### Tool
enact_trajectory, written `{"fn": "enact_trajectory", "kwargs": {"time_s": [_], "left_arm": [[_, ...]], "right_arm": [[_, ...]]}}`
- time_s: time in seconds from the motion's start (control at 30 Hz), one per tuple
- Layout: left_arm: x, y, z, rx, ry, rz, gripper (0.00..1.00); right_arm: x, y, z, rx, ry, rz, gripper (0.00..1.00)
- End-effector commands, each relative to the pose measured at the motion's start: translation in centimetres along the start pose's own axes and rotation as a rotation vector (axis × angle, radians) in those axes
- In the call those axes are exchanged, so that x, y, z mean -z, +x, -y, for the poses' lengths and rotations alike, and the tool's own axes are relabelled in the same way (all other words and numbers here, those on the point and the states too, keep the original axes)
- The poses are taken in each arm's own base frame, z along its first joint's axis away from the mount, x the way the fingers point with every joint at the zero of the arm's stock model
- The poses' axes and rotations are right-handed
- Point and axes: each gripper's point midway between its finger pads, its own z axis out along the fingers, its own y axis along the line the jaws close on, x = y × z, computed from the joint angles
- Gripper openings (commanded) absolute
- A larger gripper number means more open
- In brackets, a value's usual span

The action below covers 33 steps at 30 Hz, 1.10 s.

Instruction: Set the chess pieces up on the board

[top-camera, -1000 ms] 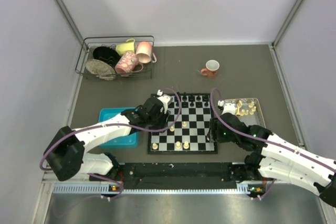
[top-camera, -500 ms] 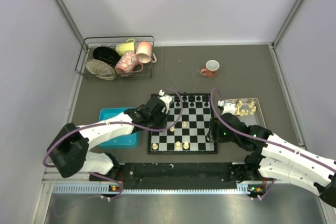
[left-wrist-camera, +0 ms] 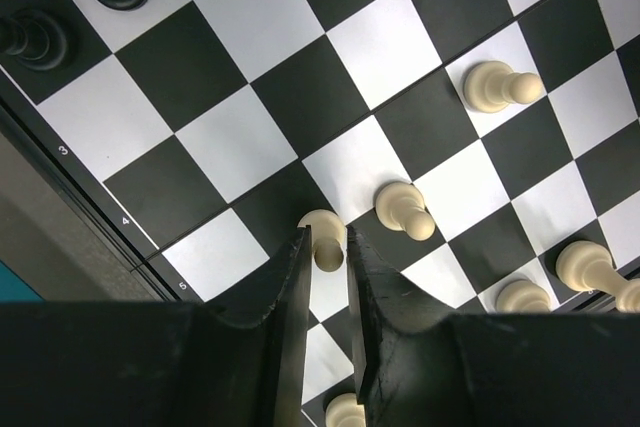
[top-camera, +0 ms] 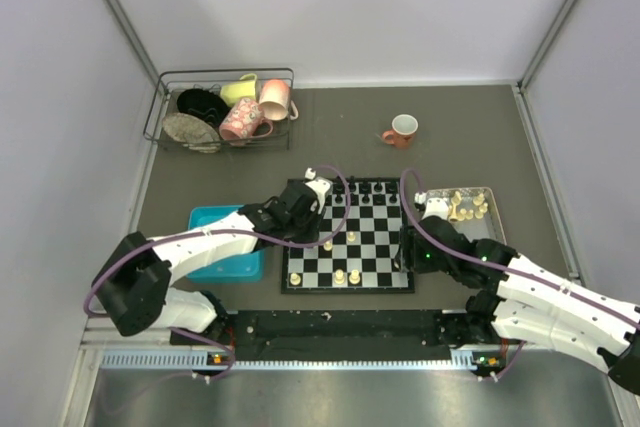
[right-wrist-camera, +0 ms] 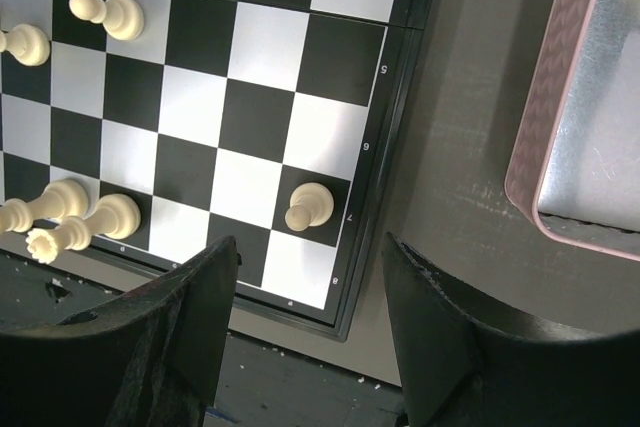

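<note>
The board (top-camera: 376,249) lies in the middle, with black figures along its far rows and a few cream-white chess pieces (top-camera: 347,275) on its near half. In the left wrist view my left gripper (left-wrist-camera: 328,249) has its jaws almost together around the head of a cream pawn (left-wrist-camera: 322,229) near the board's (left-wrist-camera: 250,147) left edge; other cream pawns (left-wrist-camera: 404,210) stand beside it. My left gripper (top-camera: 321,236) reaches in from the left. My right gripper (right-wrist-camera: 308,245) is open and empty above the board's near right corner, over a standing pawn (right-wrist-camera: 308,205); it also shows from above (top-camera: 407,252).
A pink tray (top-camera: 491,213) with several cream pieces (top-camera: 464,206) lies right of the board. A blue tray (top-camera: 214,222) lies to its left. A wire rack (top-camera: 225,107) with cups and dishes stands far left, and a red mug (top-camera: 401,130) stands behind the board.
My left wrist has shifted slightly to the right. The right arm has not moved.
</note>
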Motion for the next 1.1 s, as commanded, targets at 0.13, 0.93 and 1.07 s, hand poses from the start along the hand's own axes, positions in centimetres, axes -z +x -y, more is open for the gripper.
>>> {"fn": "enact_trajectory", "kwargs": {"time_s": [0.13,0.93,1.07], "left_arm": [[-0.2,-1.5,0.6,-0.022,0.009,0.042,0.20],[4.6,3.1,-1.0,0.074,-0.057,0.012,0.00],[4.9,3.6,-0.9,0.107,-0.044,0.021,0.00]], "right_arm": [[0.1,0.3,-0.2,-0.006,-0.014,0.004,0.60],[0.0,0.1,-0.2,-0.017,-0.012,0.010,0.60],[0.0,0.1,-0.3,-0.017,-0.013,0.009,0.60]]}}
